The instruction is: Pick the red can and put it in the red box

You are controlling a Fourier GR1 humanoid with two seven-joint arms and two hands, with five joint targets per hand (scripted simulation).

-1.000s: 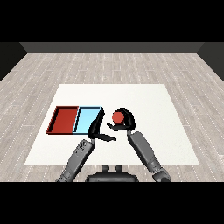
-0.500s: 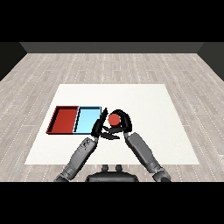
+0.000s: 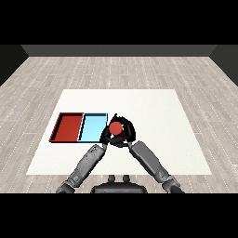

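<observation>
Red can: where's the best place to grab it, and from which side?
Grip the red can around its side wall, coming in from the right. It looks upright, round top facing up, so fingers can likely curl round the curved body. The right hand is already wrapped round it that way. The left hand and light blue tray crowd its left side, so an approach from there looks poorer.

- We see two forearms, both grey — the left forearm (image 3: 87, 163) a lighter, grey with small dark specks, the right forearm (image 3: 149, 159) a darker, smoother grey.
- We see each forearm built of rounded, tube-like segments, with a darker band where the segments meet.
- We see the left hand (image 3: 105, 137) and the right hand (image 3: 126, 135) both black — with no markings we can make out.
</observation>
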